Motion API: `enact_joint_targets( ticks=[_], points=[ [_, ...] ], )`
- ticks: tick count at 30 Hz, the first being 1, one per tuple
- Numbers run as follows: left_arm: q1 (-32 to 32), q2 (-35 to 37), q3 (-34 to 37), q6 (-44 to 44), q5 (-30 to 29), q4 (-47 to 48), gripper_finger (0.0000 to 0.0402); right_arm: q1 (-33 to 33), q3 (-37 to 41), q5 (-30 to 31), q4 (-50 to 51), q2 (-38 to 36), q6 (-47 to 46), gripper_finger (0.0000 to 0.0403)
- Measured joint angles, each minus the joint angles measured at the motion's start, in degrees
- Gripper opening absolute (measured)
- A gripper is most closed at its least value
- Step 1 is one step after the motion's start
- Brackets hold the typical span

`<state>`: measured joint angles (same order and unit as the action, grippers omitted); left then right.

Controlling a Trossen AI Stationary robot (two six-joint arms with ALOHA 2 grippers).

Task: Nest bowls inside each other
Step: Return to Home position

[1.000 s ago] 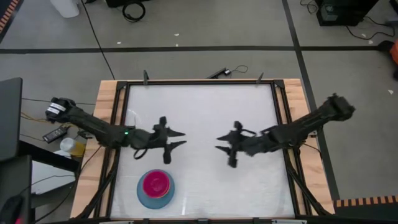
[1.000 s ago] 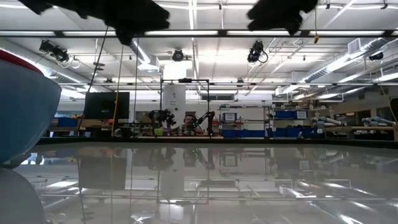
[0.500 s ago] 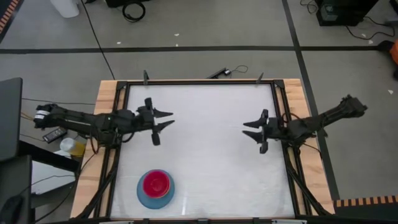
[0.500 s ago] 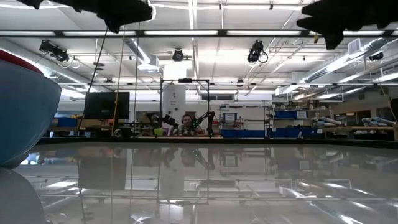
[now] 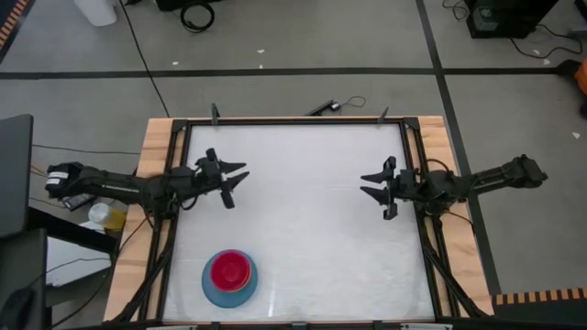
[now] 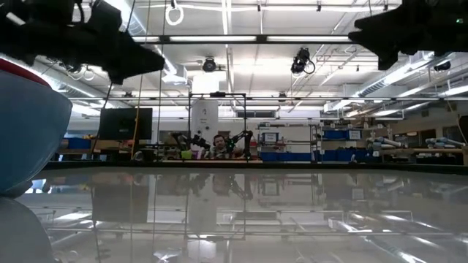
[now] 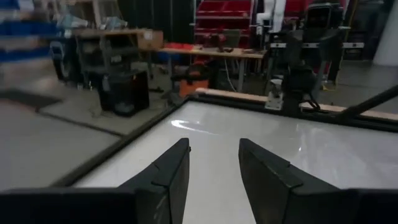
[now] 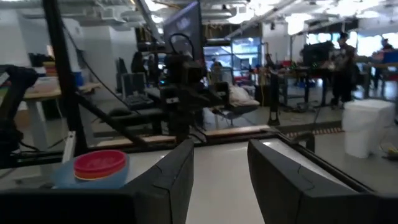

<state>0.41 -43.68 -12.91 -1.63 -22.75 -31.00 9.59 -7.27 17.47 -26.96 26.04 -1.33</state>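
A stack of bowls stands near the table's front edge, left of centre. A red-magenta bowl (image 5: 229,270) sits nested in the larger light blue bowl (image 5: 213,291). The low view shows the blue bowl (image 6: 22,131) at its left edge, and the right wrist view shows the stack (image 8: 96,167) far off. My left gripper (image 5: 243,174) hovers open over the table's left part, pointing level toward the right. My right gripper (image 5: 363,184) hovers open over the right part, pointing toward the left. Nothing is between either pair of fingers (image 7: 174,168) (image 8: 177,168).
A black frame (image 5: 293,121) rims the white table top, with wooden boards (image 5: 156,156) outside it. The wide middle of the table between the two grippers holds nothing. The room beyond holds benches, shelves and a person (image 6: 217,143) far off.
Both arms have drawn back from the table's middle. My left gripper went toward the left and far edges, my right gripper toward the right and far edges. Both levelled out from a downward tilt. The bowl stack has stayed where it was.
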Motion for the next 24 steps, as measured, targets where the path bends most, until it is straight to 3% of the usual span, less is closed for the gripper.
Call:
enact_joint_targets(
  ticks=[11, 15, 19, 22, 24],
  points=[
    [-1.16, 29.32, 2.48, -1.9, -0.54, 25.03, 0.0141, -4.13, 0.02, -3.64, 4.68, -2.63, -1.8, 0.0144],
    [-2.35, 38.19, 7.67, -1.67, -0.31, 26.02, 0.0141, -4.04, 0.14, -3.76, 6.06, -4.47, -4.34, 0.0144],
    [-3.28, 43.71, 12.35, -0.26, 1.03, 24.79, 0.0141, -3.34, 3.28, -4.11, 3.88, -5.92, -6.52, 0.0144],
    [-3.63, 43.03, 12.38, -0.32, 1.52, 25.61, 0.0141, -3.08, 6.77, -4.03, 0.1, -7.13, -7.67, 0.0144],
    [-3.63, 42.9, 12.38, -0.23, 2.78, 25.68, 0.0141, -3.02, 6.81, -3.77, 2.84, -8.22, -7.73, 0.0144]
  ],
)
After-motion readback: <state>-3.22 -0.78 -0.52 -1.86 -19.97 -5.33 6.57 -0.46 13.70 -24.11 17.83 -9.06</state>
